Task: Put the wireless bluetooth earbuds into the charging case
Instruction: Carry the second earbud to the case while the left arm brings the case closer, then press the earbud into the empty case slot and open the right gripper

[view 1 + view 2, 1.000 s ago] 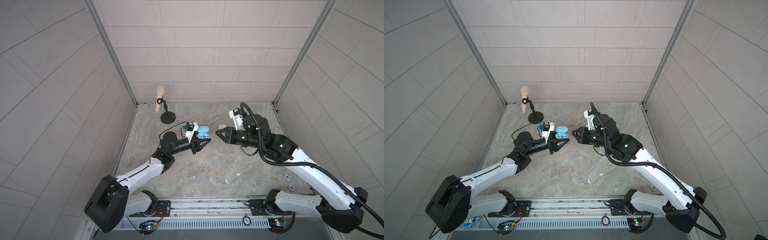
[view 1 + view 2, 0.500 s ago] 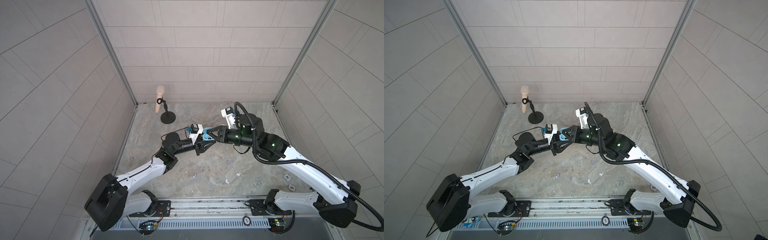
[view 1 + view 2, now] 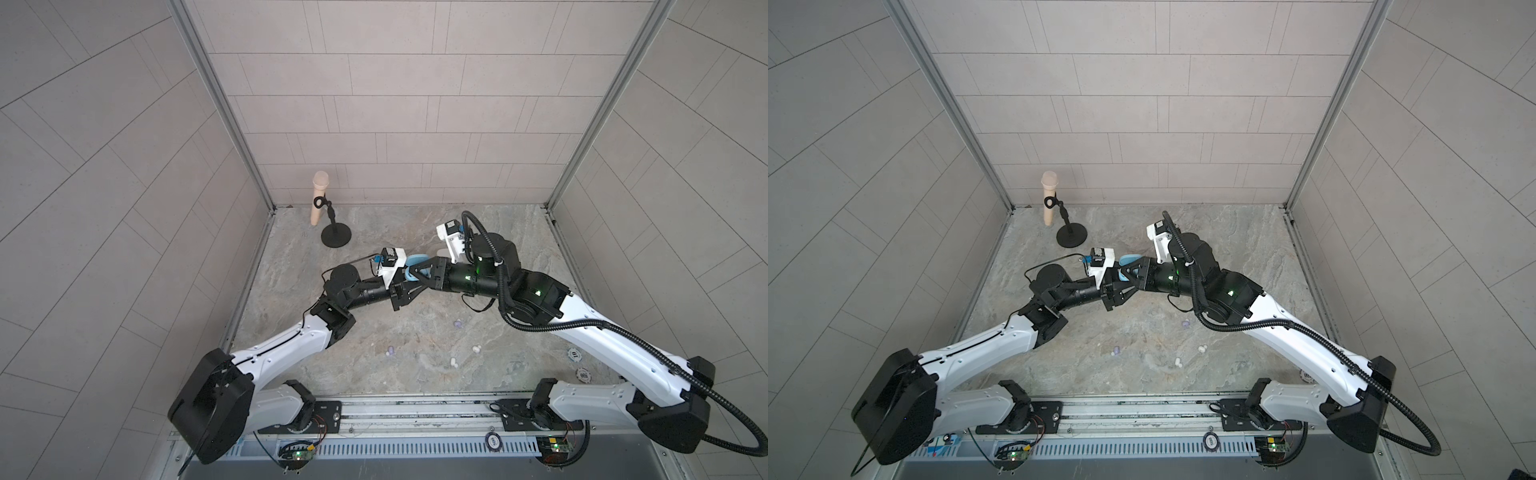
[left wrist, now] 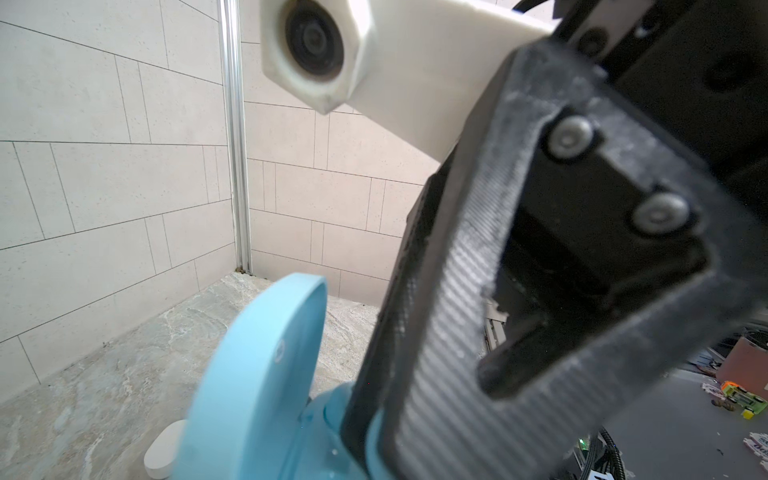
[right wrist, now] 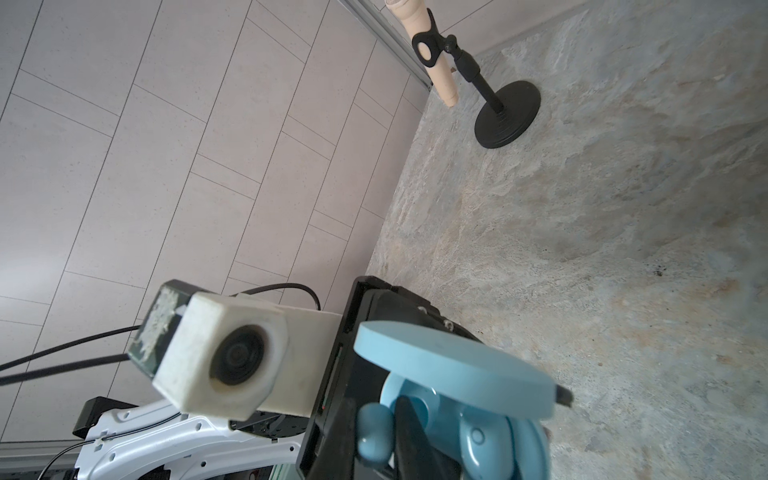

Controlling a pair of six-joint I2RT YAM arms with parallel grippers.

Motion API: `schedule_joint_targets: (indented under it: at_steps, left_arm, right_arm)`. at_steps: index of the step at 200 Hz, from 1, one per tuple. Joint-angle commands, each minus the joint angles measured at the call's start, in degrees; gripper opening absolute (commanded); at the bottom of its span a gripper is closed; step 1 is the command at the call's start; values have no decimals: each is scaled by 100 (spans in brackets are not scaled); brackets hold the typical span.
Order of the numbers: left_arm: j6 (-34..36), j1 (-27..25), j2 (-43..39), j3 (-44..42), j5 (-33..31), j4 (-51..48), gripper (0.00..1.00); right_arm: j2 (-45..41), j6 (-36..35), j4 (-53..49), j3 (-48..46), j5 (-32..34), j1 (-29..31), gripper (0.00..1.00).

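The light blue charging case [image 3: 414, 266] [image 3: 1126, 264] hangs above the floor with its lid [image 5: 453, 370] [image 4: 257, 374] open, and my left gripper [image 3: 405, 289] is shut on its base. My right gripper [image 3: 420, 275] [image 5: 388, 434] has reached across to the open case, shut on a light blue earbud [image 5: 374, 432] at the case's rim. A second light blue earbud [image 5: 478, 440] sits in the case. Two lilac earbuds [image 3: 457, 323] [image 3: 390, 351] and two white earbuds [image 3: 476, 348] [image 3: 454, 364] lie on the floor nearer the front.
A microphone on a black stand [image 3: 336, 239] [image 5: 505, 120] is at the back left. Poker chips [image 3: 574, 354] [image 3: 584, 374] lie by the right arm. A white rounded object [image 4: 164, 446] rests on the floor beyond the case. Walls enclose three sides.
My right gripper has moved left from a gap away until it meets the case in my left gripper. The left arm has shifted slightly toward it. Both grippers stay shut.
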Motion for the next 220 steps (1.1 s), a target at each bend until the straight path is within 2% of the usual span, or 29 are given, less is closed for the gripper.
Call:
schedule_joint_targets:
  at_steps: [1, 90, 108, 139, 163, 220]
  left_arm:
    - [82, -45, -197, 216, 30, 197, 2]
    - [157, -91, -298, 247, -33, 52, 2]
    - [165, -91, -298, 238, -58, 52, 2]
    - [157, -93, -307, 197, -95, 75, 2]
    - [169, -83, -350, 168, -121, 64, 2]
    - [218, -86, -422, 125, -147, -42, 2]
  right_arm:
    - [24, 94, 117, -81, 118, 47, 3]
    - [95, 147, 107, -152, 85, 109, 4]
    - [60, 113, -49, -154, 113, 109, 11]
    - [-15, 19, -360, -70, 218, 109, 31]
    - [-68, -35, -570, 27, 283, 107, 39]
    - [-231, -233, -1097, 462, 404, 108, 46]
